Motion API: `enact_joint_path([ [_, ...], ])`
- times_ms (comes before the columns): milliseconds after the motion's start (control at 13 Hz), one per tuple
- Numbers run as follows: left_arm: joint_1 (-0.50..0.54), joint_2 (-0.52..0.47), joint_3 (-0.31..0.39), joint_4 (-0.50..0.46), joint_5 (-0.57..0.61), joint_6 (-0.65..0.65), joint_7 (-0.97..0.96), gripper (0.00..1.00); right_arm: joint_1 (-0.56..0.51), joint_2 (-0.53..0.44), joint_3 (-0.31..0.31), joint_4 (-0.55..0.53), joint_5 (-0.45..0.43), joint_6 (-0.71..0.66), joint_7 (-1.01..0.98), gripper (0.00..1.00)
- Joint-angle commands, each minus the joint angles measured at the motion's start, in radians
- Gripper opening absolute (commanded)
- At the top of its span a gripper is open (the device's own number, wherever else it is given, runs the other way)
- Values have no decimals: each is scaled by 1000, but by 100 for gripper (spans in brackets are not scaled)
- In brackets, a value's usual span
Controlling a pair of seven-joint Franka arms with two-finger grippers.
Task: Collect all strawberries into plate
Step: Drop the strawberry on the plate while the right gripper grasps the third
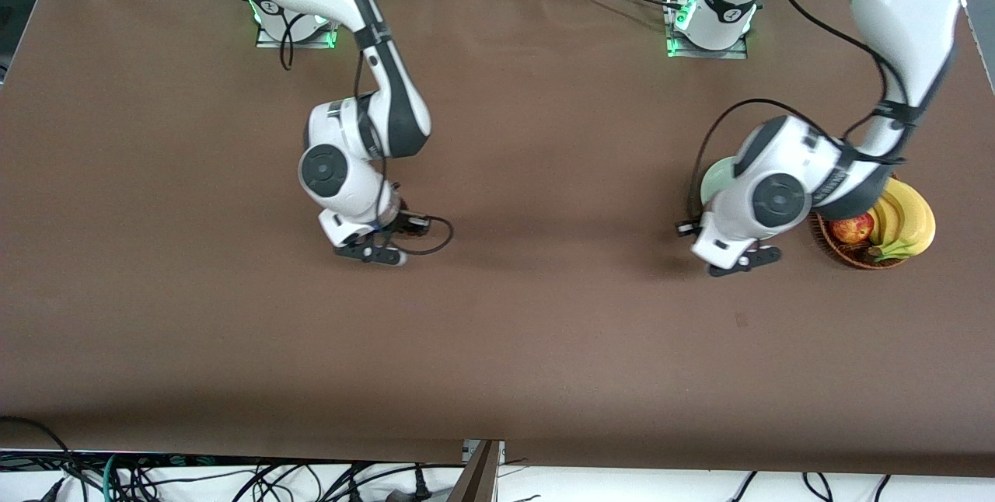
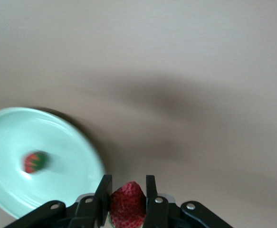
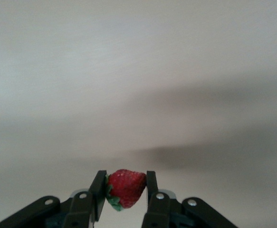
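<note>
Both arms are loaded at once here! In the left wrist view, the left claw (image 2: 128, 194) at the bottom centre of the frame is pinching a strawberry (image 2: 127, 205), red and seeded, squeezed tight between the two black fingers (image 2: 103, 192). At the lower left of that same frame sits the mint-green plate (image 2: 76, 142) on the brown tabletop (image 2: 200, 71), and there is already a second berry (image 2: 34, 162) lying in it, red with a dark green cap, though motion blur smears it, so its exact pose is hard to call. Over to the right wrist view: the right claw (image 3: 124, 190), again at the bottom centre, is clamped on its own strawberry (image 3: 124, 188), green leaves showing at the lower edge of the fruit, bare brown cloth filling the rest of the frame. In the front view, the right claw (image 1: 371, 250) hangs low over the tabletop left of centre, well apart from the plate. The left claw (image 1: 742, 263) is at the right of the frame, just below the plate (image 1: 715, 179), which peeks out as a pale sliver from under the white wrist. Beside it at the right edge stands the wicker basket (image 1: 851, 253), holding an apple (image 1: 852, 228) and a bunch of bananas (image 1: 905, 218).
</note>
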State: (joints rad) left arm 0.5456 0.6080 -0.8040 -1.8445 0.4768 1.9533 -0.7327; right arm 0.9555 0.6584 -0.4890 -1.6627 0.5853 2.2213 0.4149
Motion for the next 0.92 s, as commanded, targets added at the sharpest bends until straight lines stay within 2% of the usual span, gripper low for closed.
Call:
enact_joint_path([
  [0, 106, -13, -11, -62, -9, 9, 163, 0, 0, 55, 65, 108, 16, -3, 176, 32],
  [154, 151, 16, -8, -105, 20, 38, 206, 0, 3, 104, 116, 197, 14, 24, 318, 32],
  [308, 148, 27, -3, -130, 35, 52, 210, 2, 31, 138, 159, 225, 11, 116, 442, 33],
  [462, 152, 38, -3, -134, 69, 53, 210, 11, 77, 177, 191, 225, 11, 254, 540, 36],
  [538, 151, 38, -1, -136, 72, 52, 211, 33, 98, 199, 198, 233, 11, 311, 586, 37],
  [615, 151, 36, -1, -136, 80, 47, 219, 74, 123, 225, 198, 248, 10, 348, 629, 37],
  [692, 151, 36, -1, -136, 82, 44, 239, 100, 140, 242, 198, 262, 8, 362, 666, 42],
  [769, 151, 36, -1, -136, 82, 39, 251, 100, 146, 251, 198, 270, 7, 373, 685, 46],
  [846, 151, 33, -1, -136, 82, 33, 251, 100, 149, 251, 198, 270, 7, 374, 686, 58],
])
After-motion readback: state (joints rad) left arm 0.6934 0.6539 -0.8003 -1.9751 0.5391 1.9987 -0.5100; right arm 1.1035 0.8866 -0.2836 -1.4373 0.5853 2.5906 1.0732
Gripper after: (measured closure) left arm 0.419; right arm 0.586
